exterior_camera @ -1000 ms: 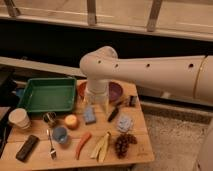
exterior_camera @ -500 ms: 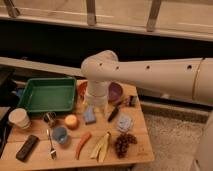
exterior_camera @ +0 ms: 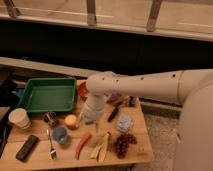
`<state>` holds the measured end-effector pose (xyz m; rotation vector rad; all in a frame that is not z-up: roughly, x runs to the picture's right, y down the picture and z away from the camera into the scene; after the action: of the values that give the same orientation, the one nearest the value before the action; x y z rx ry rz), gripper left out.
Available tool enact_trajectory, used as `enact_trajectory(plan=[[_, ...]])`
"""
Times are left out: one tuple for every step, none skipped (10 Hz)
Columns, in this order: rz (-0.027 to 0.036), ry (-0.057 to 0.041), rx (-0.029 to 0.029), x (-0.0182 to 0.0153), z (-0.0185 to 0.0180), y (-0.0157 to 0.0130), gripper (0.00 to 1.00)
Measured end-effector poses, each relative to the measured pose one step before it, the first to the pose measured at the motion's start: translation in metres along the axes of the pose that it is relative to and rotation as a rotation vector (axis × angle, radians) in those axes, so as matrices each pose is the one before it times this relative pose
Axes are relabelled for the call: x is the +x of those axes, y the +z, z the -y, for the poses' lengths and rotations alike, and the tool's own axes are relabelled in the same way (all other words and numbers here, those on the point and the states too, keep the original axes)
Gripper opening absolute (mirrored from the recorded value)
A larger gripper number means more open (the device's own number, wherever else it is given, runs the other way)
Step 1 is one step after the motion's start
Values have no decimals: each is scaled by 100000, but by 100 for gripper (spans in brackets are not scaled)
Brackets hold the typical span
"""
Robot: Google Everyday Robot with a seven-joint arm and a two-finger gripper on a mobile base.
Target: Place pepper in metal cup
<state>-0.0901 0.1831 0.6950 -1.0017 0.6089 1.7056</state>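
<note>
1. The white robot arm reaches in from the right, bends at a rounded joint above the back of the tabletop, and points downward.
2. The light wooden tabletop carries everything else.
3. A green rectangular plastic tray sits at the back left.
4. The pincer, at the arm's lower end, hangs low over the middle of the tabletop, just right of a small round orange object. It is partly open.
5. A yellow banana peel lies near the front edge, with a dark bunch of grapes to its right.
6. The long, slim orange-red chili pepper lies flat near the front, between a small blue cup and the banana peel. It is in front of the pincer and apart from it.
7. The small shiny metal cup stands upright in front of the tray, between a white paper cup and the orange object. It is apart from the pepper.
</note>
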Motion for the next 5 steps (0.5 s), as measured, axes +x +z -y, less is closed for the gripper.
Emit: enact_trajectory(plan=[[-3734, -1632, -1578, 114, -1182, 1240, 65], [-2977, -1818, -95, 270, -690, 776, 65], [-989, -528, 198, 135, -144, 224, 65], [18, 245, 35, -17, 140, -62, 65], [14, 57, 12, -11, 32, -12, 65]])
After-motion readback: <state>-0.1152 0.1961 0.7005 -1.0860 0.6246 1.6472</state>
